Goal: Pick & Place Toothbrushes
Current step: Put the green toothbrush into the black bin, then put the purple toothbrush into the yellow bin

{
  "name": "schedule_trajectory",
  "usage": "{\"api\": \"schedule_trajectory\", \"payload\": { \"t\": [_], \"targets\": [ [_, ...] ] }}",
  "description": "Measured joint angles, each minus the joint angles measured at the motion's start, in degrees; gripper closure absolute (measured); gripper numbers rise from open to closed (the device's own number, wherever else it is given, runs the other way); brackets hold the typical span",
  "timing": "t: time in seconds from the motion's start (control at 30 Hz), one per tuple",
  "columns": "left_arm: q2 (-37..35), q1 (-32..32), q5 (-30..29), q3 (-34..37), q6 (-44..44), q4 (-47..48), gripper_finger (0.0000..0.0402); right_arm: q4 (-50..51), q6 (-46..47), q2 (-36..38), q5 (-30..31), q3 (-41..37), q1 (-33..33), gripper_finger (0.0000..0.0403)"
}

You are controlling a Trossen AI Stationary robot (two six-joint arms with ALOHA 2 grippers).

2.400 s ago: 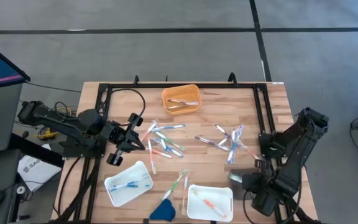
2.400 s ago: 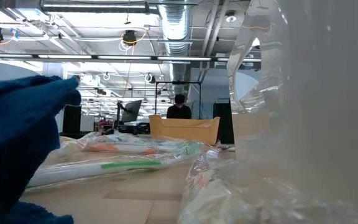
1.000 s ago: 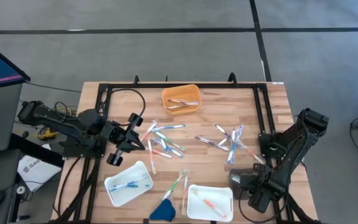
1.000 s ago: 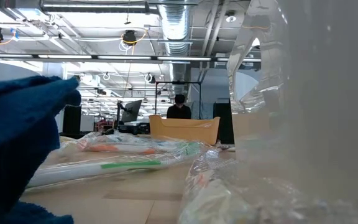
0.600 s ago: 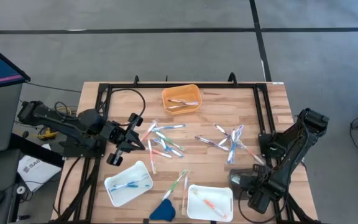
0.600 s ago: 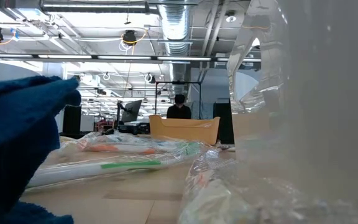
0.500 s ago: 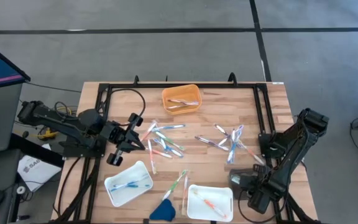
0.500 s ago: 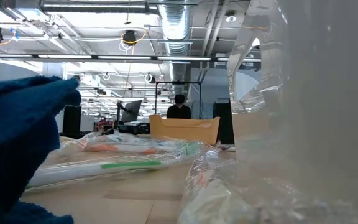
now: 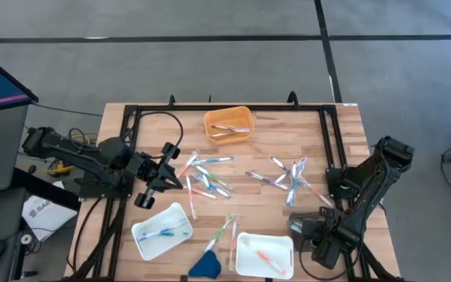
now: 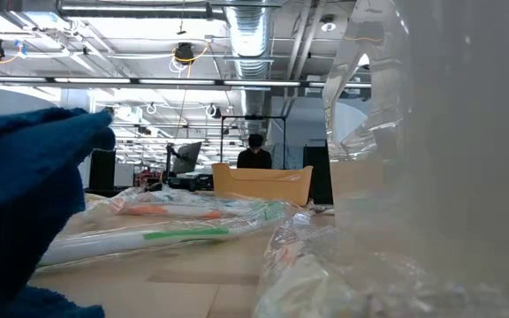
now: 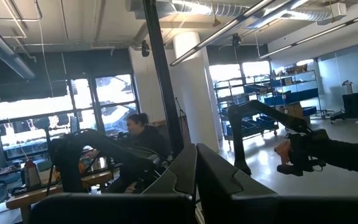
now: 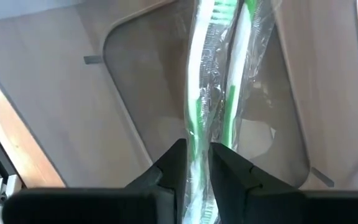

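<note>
Wrapped toothbrushes lie loose on the wooden table in two heaps [image 9: 207,177] [image 9: 291,178]. More lie in the orange bin [image 9: 228,124] and in the white trays [image 9: 161,229] [image 9: 283,244]. My right gripper [image 9: 298,226] points down over a grey bin to the right of the white trays, shut on a green-and-white toothbrush [image 12: 199,93] in a clear wrapper. My left gripper [image 9: 172,174] is shut and empty above the table's left part, beside the left heap; in its own wrist view its fingers [image 11: 194,180] point into the room. My right gripper pinches the wrapped green toothbrush [image 12: 199,163] between its two fingers [image 12: 174,163], which point down from above. The toothbrush runs on past the fingertips along the fingers, its bristle end [image 12: 224,11] over the grey bin's floor. Whether that end touches the bin I cannot tell.
A dark-blue wedge-shaped thing [image 9: 204,265] lies at the near edge between the trays, and fills the left of the low view [image 10: 25,212]. Two toothbrushes [image 9: 227,232] lie beside it. A black frame [image 9: 233,107] borders the table. A person [image 10: 254,152] sits far behind.
</note>
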State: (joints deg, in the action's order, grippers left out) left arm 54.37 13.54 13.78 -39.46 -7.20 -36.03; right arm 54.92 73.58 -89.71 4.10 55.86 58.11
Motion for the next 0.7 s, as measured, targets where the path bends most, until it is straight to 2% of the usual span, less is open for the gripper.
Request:
{"api": "schedule_trajectory", "payload": {
  "t": [0.23,0.57,0.7],
  "targets": [
    [0.0,0.01,0.0,0.0,0.0,-0.04,0.0401,1.22,2.97,0.02,-2.22,0.0,-3.5,0.0346],
    [0.0,0.01,0.01,0.0,-0.01,-0.08,0.0401,1.66,-0.62,0.16,-4.35,0.11,-7.44,0.0347],
    [0.0,0.02,0.0,0.0,0.0,-0.07,0.0401,5.9,-0.65,0.2,-4.35,2.45,-8.05,0.0347]
  ]
}}
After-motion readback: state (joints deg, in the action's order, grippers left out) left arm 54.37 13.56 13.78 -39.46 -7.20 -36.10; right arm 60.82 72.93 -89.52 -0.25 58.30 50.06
